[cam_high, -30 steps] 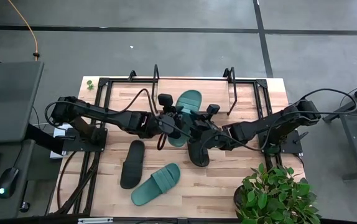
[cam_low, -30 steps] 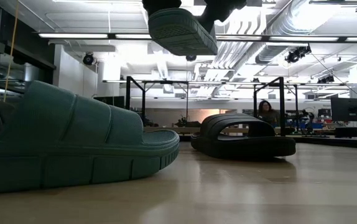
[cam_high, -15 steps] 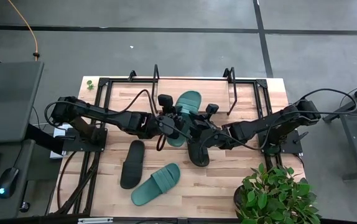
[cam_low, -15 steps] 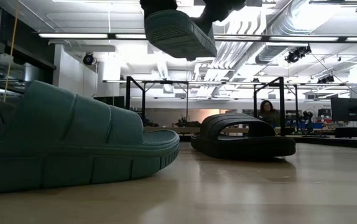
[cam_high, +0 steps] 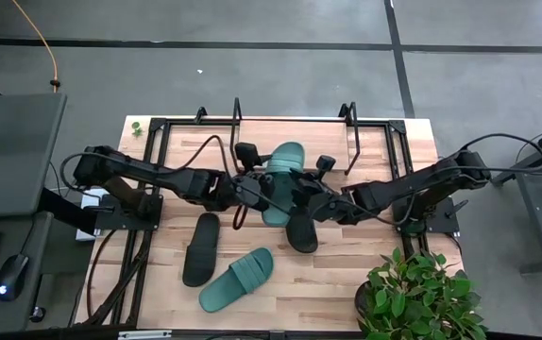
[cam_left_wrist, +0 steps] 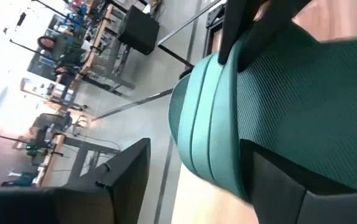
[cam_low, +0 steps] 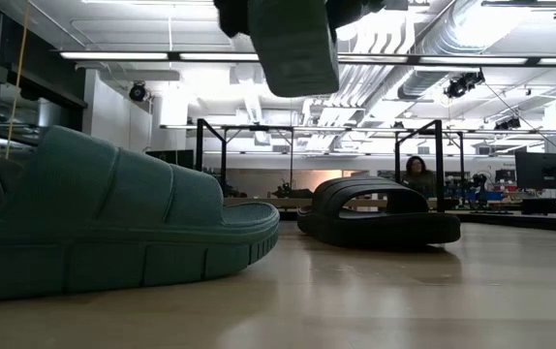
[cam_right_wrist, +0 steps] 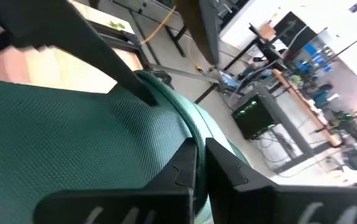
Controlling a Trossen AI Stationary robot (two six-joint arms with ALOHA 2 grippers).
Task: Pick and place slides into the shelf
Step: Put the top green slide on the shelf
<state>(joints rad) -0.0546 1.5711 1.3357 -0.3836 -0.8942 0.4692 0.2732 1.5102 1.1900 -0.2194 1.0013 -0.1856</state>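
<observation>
I have the right gripper (cam_high: 301,195) clamped on one teal slide (cam_high: 286,162), carried above the table (cam_high: 384,274) toward the shelf (cam_high: 252,127), the left gripper letting go, I judge.

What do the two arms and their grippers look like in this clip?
Both arms are dark, near-black, slim and jointed. A black cable loops along the left arm, and another arcs over the right arm. The left gripper and right gripper are matte black with flat, angular fingers. No markings show.
</observation>
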